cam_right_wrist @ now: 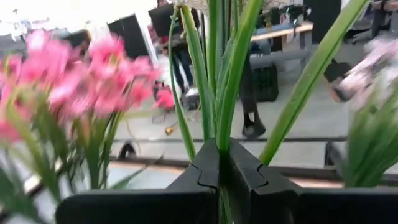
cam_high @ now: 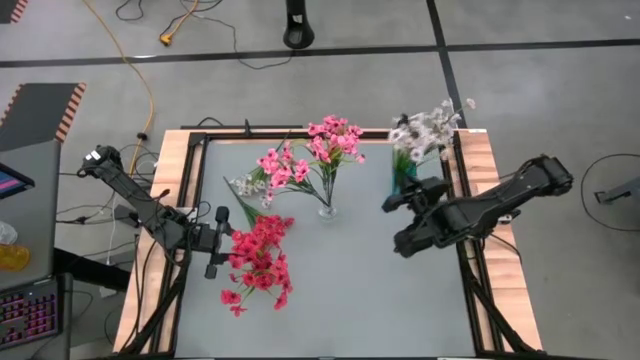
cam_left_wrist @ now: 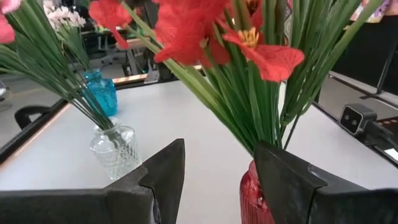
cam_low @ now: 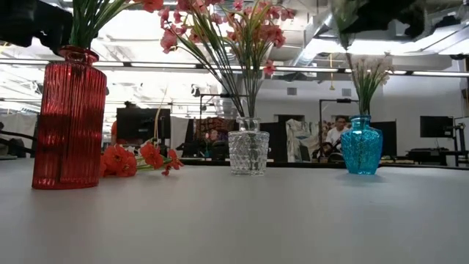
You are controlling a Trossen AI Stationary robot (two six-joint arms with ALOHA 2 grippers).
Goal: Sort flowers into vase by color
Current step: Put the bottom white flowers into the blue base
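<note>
Right hand: my right hand (cam_right_wrist: 219, 163) is clenched on thin green stems of a white sprig (cam_high: 425, 130), holding it above the blue vase (cam_low: 361, 145) at the worktop's far right.
Left hand: my left hand (cam_left_wrist: 217, 180) is released, fingers spread, just beside the red vase (cam_low: 64, 117) and its red flowers (cam_high: 258, 262); it grips nothing.
Where the flowers are: pink ones (cam_high: 315, 155) stand in the clear vase (cam_low: 248, 152) mid-worktop; a loose red sprig (cam_low: 139, 158) lies flat beside the red vase; a white sprig (cam_high: 247, 186) lies near the pink bunch.
How they handle: I judge them light and springy — thin stems that bend and slip, blossoms that snag on neighbours.
Where to take hold: low on the bare stems, below the leaves, never on the heads.
Materials: stems look like smooth plastic, petals like soft cloth.
Vases: ribbed red one tall and straight; clear one squat, diamond-cut; blue one bulbous with a narrow neck — the glass looks breakable.
Worktop (cam_high: 330, 300): flat, matte grey.
</note>
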